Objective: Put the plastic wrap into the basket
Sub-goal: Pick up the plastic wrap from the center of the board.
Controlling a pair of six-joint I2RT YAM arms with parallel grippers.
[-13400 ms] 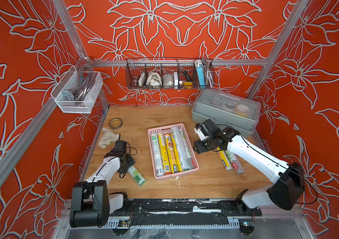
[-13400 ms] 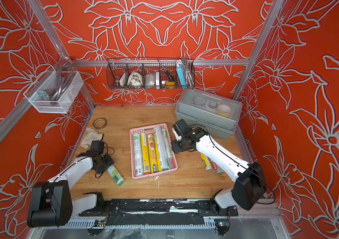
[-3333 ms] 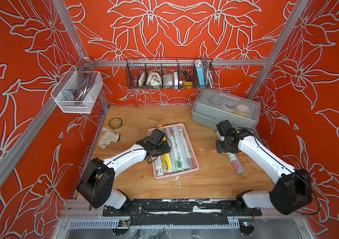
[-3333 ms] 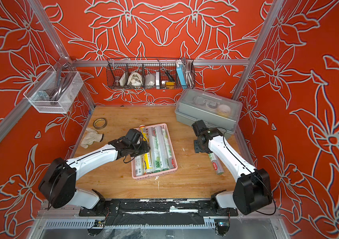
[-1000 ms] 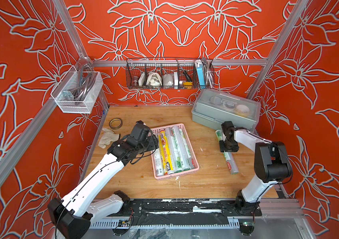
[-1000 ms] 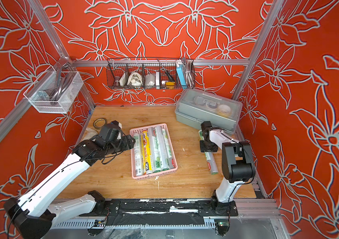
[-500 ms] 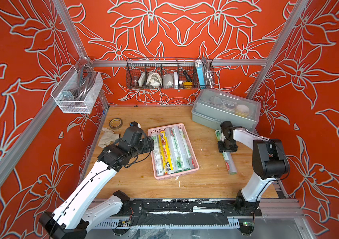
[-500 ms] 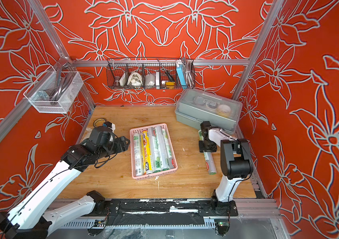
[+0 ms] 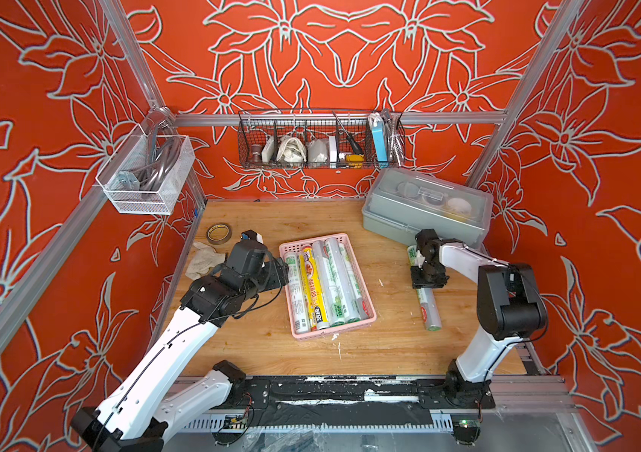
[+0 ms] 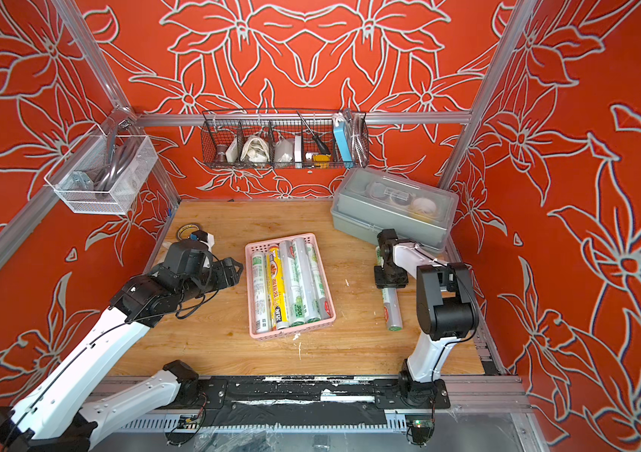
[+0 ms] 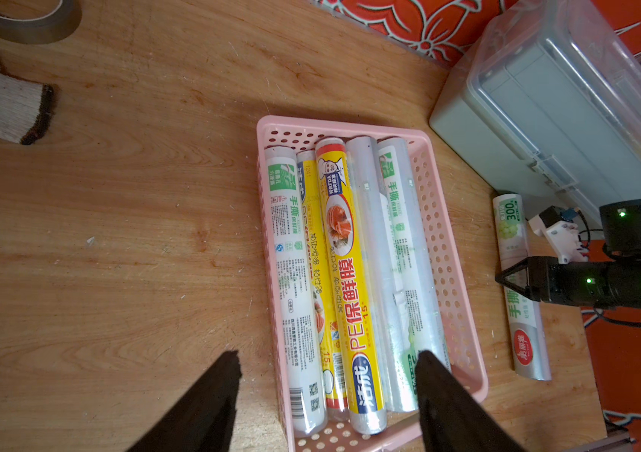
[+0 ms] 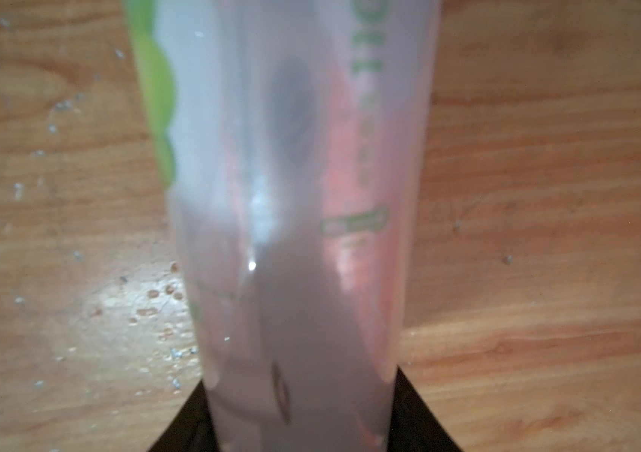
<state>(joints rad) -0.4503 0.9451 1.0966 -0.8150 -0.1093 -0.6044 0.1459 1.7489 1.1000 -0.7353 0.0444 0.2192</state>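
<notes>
The last roll (image 9: 428, 309) lies on the desk (image 9: 264, 344) near the pink basket (image 9: 334, 330), right jaws clamped across it; left jaws hang apart, empty. Next it needs lifting over the rim.

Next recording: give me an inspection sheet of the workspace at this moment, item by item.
surface: wooden table, scuffed, with white flecks.
job's things: pink basket holds about five rolls; one loose roll lies on the table outside it.
clutter: tape ring, cloth and grey lidded box on the table.
grippers: left gripper open and empty, hovering by the basket's edge; right gripper jaws seemingly pressed to the loose roll's sides.
cables: black loops hang under the left arm, off the basket.
surroundings: red floral walls; black wire basket on the back wall; white mesh basket on the side wall.
</notes>
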